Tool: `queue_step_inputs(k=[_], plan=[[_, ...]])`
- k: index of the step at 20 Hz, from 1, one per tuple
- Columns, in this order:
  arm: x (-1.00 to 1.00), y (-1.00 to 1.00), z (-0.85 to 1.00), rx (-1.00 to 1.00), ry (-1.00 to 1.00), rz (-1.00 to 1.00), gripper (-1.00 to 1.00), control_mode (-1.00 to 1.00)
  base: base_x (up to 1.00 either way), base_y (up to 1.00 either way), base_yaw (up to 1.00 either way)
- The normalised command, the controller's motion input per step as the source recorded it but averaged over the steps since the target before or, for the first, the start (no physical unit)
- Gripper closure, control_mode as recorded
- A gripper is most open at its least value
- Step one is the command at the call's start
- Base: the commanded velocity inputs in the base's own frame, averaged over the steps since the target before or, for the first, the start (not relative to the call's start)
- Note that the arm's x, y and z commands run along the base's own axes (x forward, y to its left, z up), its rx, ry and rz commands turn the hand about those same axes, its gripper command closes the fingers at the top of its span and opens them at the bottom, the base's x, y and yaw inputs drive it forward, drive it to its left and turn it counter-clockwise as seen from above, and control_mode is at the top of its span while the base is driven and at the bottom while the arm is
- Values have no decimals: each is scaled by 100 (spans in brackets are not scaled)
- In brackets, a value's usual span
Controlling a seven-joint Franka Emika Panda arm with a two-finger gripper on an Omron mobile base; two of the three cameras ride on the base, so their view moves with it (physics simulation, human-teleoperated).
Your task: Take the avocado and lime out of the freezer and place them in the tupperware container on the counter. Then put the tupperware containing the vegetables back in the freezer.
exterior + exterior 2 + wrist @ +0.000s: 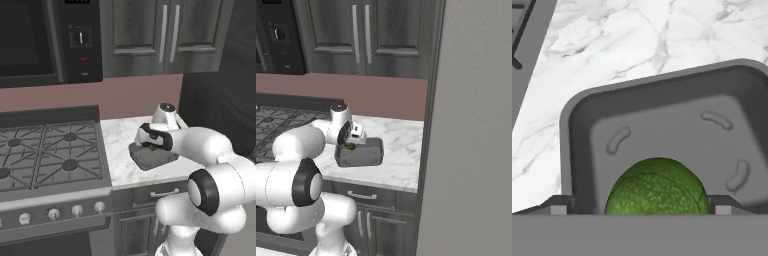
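The dark grey tupperware container (662, 80) sits on the white marble counter (401, 145), close to its front edge (150, 159). One rounded green fruit (657, 187) with speckled skin lies inside the tub near its wall (350, 146); I cannot tell whether it is the avocado or the lime. My gripper (640, 209) hangs just over the container (368, 152), pointing down into it. Its fingertips (559, 207) stand wide apart on either side of the fruit, open, with a gap at the left tip. The freezer's big flat grey door (476, 125) stands to the right.
A black gas stove (45, 150) borders the counter on the left, under a microwave (45, 40). Dark wood-grain wall cabinets (361, 35) hang above. Bare marble lies behind and to the right of the tub, up to the freezer door.
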Motion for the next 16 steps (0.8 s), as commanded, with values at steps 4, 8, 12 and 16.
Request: queue_step_inputs(k=[4,8,12,16], plan=[[-22,0,61,0,-20,0,-100,-100,0,0,0],[2,0,28,0,-6,0,-100,-100,0,0,0],[15,0,10,0,0,0,-100,-100,0,0,0],[-12,0,28,0,-4,0,-100,-100,0,0,0]])
